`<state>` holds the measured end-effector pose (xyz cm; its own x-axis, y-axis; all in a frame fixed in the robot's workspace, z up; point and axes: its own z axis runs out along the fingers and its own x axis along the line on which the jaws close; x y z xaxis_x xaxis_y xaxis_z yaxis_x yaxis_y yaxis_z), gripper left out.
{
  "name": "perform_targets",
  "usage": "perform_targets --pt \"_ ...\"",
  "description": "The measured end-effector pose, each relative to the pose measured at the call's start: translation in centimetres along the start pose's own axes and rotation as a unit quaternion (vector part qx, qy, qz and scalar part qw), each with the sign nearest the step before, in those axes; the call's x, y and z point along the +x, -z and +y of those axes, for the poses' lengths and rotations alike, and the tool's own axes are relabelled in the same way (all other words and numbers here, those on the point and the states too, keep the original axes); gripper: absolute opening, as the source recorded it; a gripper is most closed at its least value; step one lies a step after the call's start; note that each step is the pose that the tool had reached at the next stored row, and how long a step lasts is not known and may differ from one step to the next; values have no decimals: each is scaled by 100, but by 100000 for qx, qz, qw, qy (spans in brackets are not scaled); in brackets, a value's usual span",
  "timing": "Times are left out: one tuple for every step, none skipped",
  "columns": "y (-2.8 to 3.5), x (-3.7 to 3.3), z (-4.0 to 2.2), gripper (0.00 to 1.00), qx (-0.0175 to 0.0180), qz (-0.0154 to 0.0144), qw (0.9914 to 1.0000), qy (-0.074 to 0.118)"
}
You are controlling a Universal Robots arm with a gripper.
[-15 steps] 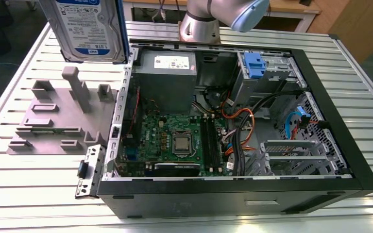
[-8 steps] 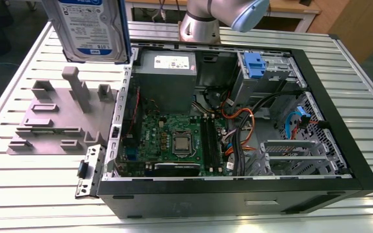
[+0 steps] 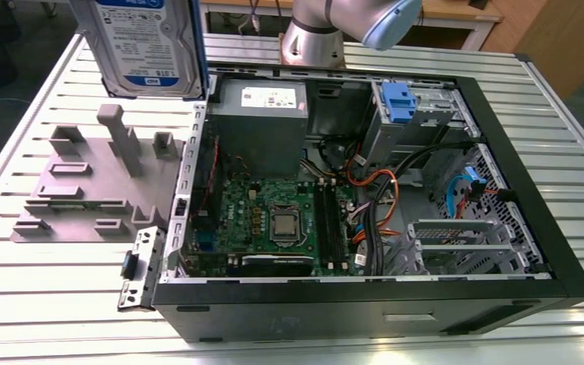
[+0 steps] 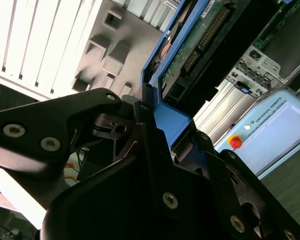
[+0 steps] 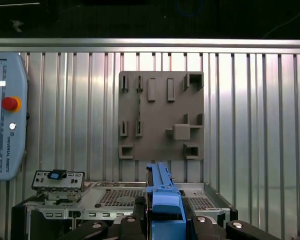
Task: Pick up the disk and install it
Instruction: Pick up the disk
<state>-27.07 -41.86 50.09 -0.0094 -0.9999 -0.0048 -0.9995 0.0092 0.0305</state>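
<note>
Transport step: black pincer [image 4: 157, 117] clamps flat blue-framed silver disk [image 3: 140, 46] aloft; install probably demands alignment with open black computer case [image 3: 373, 304] bay.

Print, by carrier: disk [image 3: 119, 85], white-and-blue label [image 3: 142, 38], large print '1.0TB' and 'WD'. Grey box [image 3: 261, 137], white sticker [image 3: 270, 96], text too fine to read. Control pendant [image 5: 2, 150], one line of lettering below red button [image 5: 10, 104].
</note>
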Motion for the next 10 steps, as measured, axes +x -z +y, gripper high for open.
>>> perform_targets --pt "0 0 -5 37 -1 1 100000 2" --pt "0 0 -9 37 0 -1 100000 0" --pt "0 0 -14 37 1 -2 100000 0" --pt "0 0 -19 37 3 -1 100000 0" --pt "0 0 -23 37 2 -2 100000 -1" --pt "1 0 -27 37 1 -1 100000 -1" --pt "1 0 -31 37 0 2 100000 -3" --pt "1 0 -36 37 1 -2 100000 -1" --pt "1 0 -41 37 3 0 100000 -1" --pt "2 0 -46 37 -2 2 100000 0"
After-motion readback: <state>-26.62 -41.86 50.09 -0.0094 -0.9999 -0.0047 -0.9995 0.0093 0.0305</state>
